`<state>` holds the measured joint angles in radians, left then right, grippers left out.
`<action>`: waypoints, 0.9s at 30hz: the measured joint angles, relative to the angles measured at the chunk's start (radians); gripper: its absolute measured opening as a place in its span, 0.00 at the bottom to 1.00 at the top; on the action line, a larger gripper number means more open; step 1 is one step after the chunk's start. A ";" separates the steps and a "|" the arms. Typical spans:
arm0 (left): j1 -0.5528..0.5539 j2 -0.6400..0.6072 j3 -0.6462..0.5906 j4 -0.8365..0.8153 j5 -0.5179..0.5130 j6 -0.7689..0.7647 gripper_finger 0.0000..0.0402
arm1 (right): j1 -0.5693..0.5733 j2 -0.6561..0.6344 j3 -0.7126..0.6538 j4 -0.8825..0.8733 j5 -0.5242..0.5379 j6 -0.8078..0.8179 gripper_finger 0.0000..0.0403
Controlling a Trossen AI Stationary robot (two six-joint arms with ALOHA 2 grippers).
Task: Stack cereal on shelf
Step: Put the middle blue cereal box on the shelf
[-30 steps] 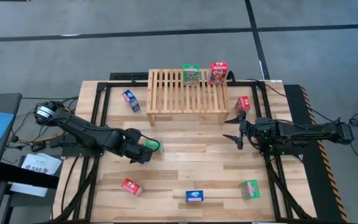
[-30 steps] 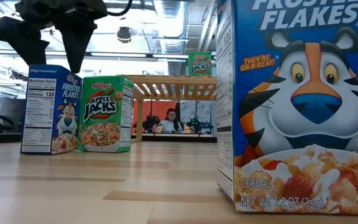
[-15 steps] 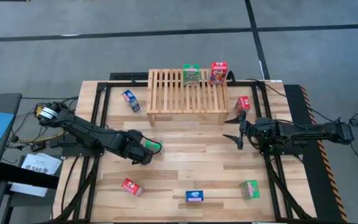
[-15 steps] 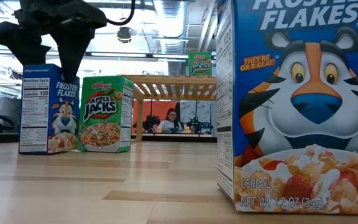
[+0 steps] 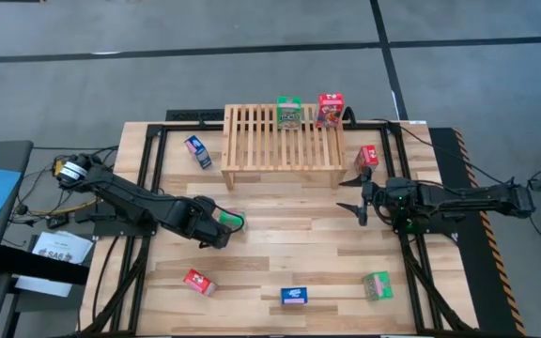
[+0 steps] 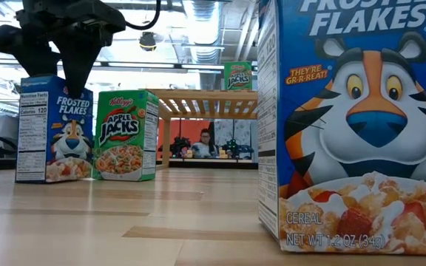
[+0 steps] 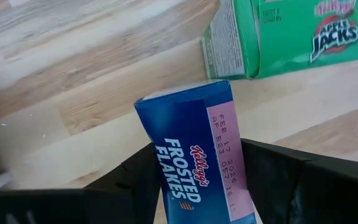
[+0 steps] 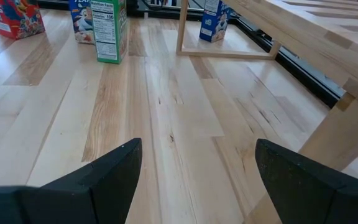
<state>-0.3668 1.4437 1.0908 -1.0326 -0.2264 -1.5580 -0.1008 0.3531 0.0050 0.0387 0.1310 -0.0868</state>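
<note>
Left tool has just clenched on the upright blue cereal box between its fingers, the green box just beyond, ready for lifting to the shelf; right tool waits released.

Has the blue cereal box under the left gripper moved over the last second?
Yes. In the low view the blue box has turned and slid away from the green box beside it.
</note>
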 joint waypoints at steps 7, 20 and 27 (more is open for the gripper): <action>-0.007 -0.092 0.000 -0.010 0.028 0.030 0.45 | 0.000 0.000 0.000 0.000 0.000 0.000 0.84; -0.013 -0.359 0.000 -0.022 -0.026 0.137 0.45 | 0.000 0.000 0.000 0.000 0.000 0.000 0.84; -0.013 -0.480 0.000 -0.024 -0.095 0.217 0.45 | 0.000 0.000 0.000 0.000 0.000 0.000 0.84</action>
<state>-0.3794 0.9638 1.0908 -1.0566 -0.3212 -1.3412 -0.1005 0.3531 0.0048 0.0387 0.1310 -0.0868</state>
